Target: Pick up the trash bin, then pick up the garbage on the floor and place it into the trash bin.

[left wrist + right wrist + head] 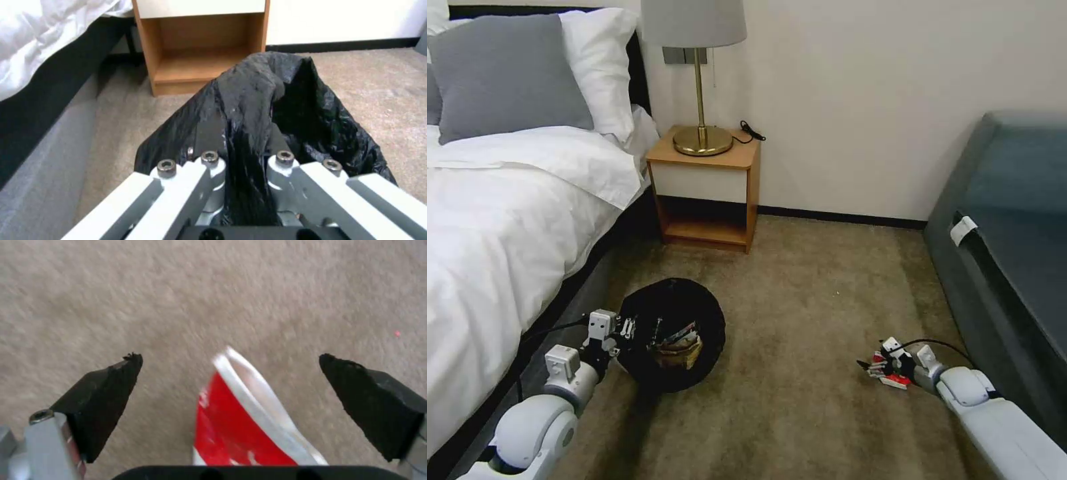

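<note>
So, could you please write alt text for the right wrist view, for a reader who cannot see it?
The right claw is open, its two black fingertips spread either side of a crushed red-and-white packet that lies between them on the beige carpet. Neither fingertip touches the packet.

No text, brand, number or sign can be read anywhere. The red-and-white packet [249, 420], low in the middle of the right wrist view and at lower right of the head view, shows only a few small white flecks on its red face, too blurred to tell as letters. The white tag [963, 230] on the dark sofa at the right edge of the head view is blank as far as can be told, and the litter inside the trash bin [672, 333] at lower left shows no legible print.
</note>
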Robot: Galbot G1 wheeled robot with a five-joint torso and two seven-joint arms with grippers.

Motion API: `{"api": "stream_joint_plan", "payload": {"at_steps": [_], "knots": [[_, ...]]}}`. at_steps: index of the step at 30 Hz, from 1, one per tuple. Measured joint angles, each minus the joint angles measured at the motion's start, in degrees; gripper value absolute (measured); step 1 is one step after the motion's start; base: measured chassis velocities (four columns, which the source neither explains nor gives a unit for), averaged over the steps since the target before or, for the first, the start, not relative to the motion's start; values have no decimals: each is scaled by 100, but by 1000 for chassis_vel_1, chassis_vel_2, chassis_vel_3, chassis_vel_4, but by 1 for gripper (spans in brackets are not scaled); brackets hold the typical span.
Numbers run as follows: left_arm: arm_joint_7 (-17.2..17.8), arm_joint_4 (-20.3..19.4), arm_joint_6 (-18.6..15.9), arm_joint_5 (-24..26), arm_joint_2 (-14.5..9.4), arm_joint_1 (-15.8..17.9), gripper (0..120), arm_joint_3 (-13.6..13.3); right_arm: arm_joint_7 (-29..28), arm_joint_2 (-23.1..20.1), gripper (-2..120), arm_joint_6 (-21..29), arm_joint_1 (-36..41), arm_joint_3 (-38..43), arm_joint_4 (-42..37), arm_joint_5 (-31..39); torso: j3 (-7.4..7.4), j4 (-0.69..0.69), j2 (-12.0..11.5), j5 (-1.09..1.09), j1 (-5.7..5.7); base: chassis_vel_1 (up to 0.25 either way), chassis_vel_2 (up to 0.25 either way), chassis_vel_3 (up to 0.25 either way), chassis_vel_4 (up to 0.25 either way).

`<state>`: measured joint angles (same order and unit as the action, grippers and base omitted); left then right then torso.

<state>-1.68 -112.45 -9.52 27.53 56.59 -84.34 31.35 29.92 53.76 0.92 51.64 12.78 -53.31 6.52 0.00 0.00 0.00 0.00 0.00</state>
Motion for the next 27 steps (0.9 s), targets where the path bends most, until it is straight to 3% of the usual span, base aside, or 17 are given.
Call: {"api": "stream_joint_plan", "payload": {"at_steps": [20,27], "knots": [[-12,76,8,158,-186,97,7,17,59,219,100,-129,-635,101,1147,-600,0,1,0,-1,0,0,0,0,0],[-12,80,8,172,-193,109,7,19,130,247,79,-103,-634,158,1211,-689,0,0,0,-1,0,0,0,0,0]]}}
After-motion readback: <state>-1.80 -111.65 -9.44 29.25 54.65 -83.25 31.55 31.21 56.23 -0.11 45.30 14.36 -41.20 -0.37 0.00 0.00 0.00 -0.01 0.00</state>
